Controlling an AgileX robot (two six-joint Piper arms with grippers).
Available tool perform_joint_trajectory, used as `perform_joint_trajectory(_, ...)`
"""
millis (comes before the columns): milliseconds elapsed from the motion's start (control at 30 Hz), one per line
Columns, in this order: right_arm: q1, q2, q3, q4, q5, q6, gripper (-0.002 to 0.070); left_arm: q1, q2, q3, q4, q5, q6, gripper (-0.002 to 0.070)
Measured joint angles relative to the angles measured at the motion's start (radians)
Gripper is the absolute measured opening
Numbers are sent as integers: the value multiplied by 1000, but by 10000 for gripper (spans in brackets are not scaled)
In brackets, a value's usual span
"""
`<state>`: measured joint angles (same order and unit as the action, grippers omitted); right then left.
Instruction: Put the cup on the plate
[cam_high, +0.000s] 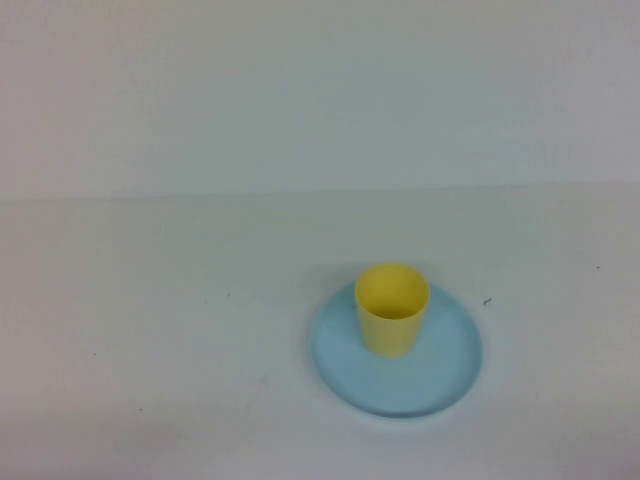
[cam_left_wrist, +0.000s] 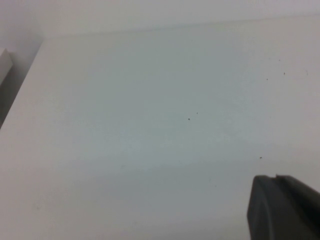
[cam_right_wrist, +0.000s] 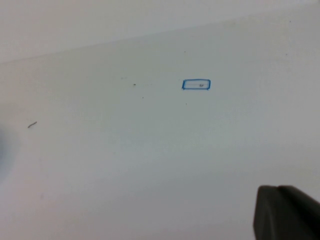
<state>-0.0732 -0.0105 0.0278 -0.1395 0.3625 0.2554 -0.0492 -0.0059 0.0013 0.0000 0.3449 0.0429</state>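
Very little of the robot shows. In the left wrist view, the left tool (cam_left_wrist: 285, 207) appears as 1 dark, near-black block in a corner of the picture, matte and smooth, with a rounded outer corner and a fine seam or notch running along its upper edge. In the right wrist view, the right tool (cam_right_wrist: 287, 212) looks much the same: 1 dark charcoal block with a rounded corner, a flat matte face and a slight step in its top edge. No cables, screws or markings can be made out on either. The high view shows neither arm.
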Motion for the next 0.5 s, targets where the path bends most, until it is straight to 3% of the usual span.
perform_joint_trajectory(500, 0, 0, 0, 0, 0, 0, 1, 0, 0, 0, 0, 0, 0, 0)
